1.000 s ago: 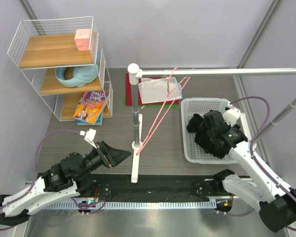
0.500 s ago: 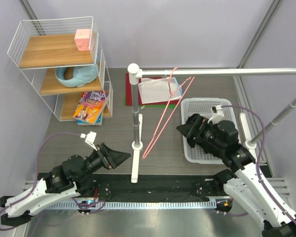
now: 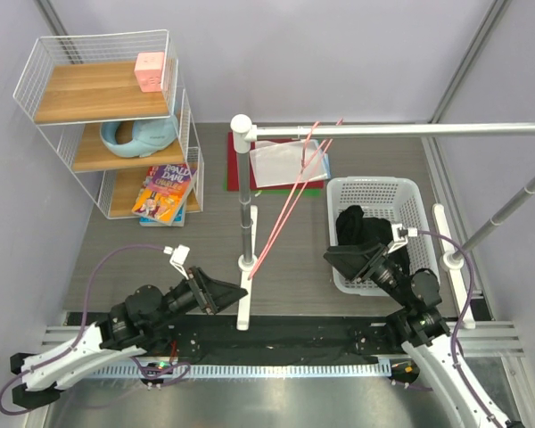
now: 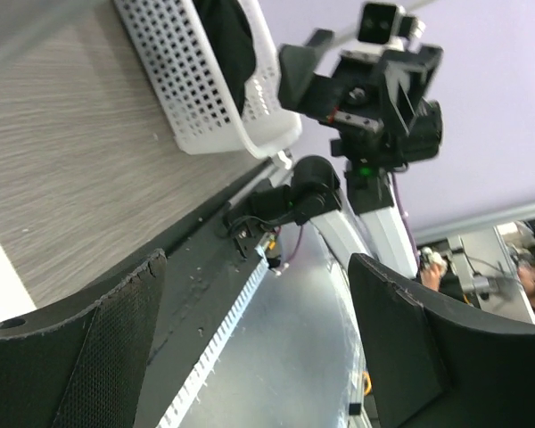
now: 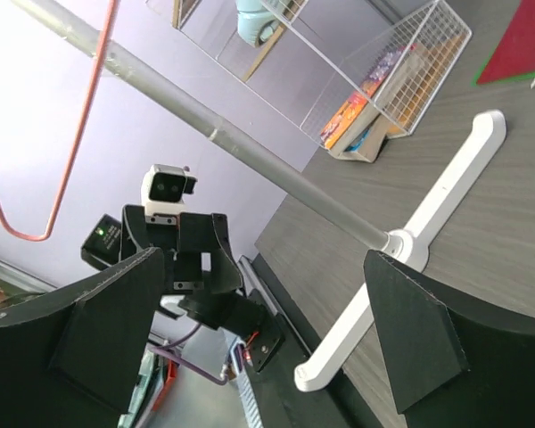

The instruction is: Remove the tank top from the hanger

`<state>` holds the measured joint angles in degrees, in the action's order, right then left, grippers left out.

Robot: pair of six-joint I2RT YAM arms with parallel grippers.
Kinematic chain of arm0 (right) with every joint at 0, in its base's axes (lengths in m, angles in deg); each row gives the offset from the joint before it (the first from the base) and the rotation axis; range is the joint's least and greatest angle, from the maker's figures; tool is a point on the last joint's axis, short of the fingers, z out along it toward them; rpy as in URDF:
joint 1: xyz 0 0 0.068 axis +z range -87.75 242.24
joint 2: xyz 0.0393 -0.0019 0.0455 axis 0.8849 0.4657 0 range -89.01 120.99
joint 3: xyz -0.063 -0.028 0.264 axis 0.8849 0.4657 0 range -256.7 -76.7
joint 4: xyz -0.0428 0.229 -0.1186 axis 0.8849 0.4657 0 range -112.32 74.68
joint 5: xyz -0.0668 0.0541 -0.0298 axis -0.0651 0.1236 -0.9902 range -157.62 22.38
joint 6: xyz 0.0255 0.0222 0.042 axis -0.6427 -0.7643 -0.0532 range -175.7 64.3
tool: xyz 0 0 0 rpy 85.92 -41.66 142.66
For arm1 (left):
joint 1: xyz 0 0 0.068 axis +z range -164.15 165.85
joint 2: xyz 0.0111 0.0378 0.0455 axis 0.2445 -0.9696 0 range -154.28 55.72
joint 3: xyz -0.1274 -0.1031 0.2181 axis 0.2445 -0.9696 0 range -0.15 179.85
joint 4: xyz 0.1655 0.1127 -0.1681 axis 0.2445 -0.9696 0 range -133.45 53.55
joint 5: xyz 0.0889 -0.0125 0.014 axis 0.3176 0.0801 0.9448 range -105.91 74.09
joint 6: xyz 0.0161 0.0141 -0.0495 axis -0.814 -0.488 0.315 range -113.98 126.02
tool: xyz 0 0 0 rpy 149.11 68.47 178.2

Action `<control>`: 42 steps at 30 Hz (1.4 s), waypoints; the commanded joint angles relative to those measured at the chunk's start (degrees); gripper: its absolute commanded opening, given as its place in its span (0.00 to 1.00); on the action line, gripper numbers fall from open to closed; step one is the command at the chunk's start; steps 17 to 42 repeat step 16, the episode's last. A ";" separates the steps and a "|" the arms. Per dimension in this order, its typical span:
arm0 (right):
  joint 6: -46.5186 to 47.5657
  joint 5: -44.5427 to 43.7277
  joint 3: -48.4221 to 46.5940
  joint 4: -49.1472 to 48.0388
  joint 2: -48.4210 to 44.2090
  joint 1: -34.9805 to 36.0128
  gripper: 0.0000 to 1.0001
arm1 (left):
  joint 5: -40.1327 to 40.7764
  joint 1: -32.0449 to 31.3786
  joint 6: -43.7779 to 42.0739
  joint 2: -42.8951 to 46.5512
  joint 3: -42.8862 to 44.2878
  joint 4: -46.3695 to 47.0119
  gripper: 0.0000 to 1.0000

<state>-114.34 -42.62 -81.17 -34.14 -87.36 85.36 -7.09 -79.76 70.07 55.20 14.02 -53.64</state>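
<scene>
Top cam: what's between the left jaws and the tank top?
Top view: the white rack foot and the low end of the hanger, then bare table, then the basket wall around the tank top.

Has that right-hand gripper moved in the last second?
Yes. The right gripper has risen and shifted left, still over the white basket.

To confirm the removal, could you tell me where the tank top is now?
In the top view, the tank top lies inside the white basket on the right, beside the right gripper, off the pink hanger.
</scene>
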 commanded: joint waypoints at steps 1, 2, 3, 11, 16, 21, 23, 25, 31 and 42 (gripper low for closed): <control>-6.13 -0.91 3.75 -7.33 2.75 0.00 0.99 | -7.23 0.04 -0.69 3.15 -5.46 16.91 0.83; -6.84 -2.22 4.29 -7.09 1.61 0.00 1.00 | -8.19 0.04 -0.60 2.89 -6.34 19.45 0.83; -7.28 -3.10 4.64 -6.47 0.73 0.00 1.00 | -8.64 0.04 -0.33 2.71 -8.18 23.39 0.84; -8.61 -4.43 11.76 -6.56 -0.59 0.00 1.00 | -14.97 0.04 2.04 3.06 -17.94 38.53 0.85; -7.46 -3.64 11.41 -4.18 -1.38 0.00 1.00 | -16.37 0.04 1.16 2.97 -18.75 39.25 0.86; -7.46 -3.64 11.41 -4.18 -1.38 0.00 1.00 | -16.37 0.04 1.16 2.97 -18.75 39.25 0.86; -7.46 -3.64 11.41 -4.18 -1.38 0.00 1.00 | -16.37 0.04 1.16 2.97 -18.75 39.25 0.86; -7.46 -3.64 11.41 -4.18 -1.38 0.00 1.00 | -16.37 0.04 1.16 2.97 -18.75 39.25 0.86; -7.46 -3.64 11.41 -4.18 -1.38 0.00 1.00 | -16.37 0.04 1.16 2.97 -18.75 39.25 0.86; -7.46 -3.64 11.41 -4.18 -1.38 0.00 1.00 | -16.37 0.04 1.16 2.97 -18.75 39.25 0.86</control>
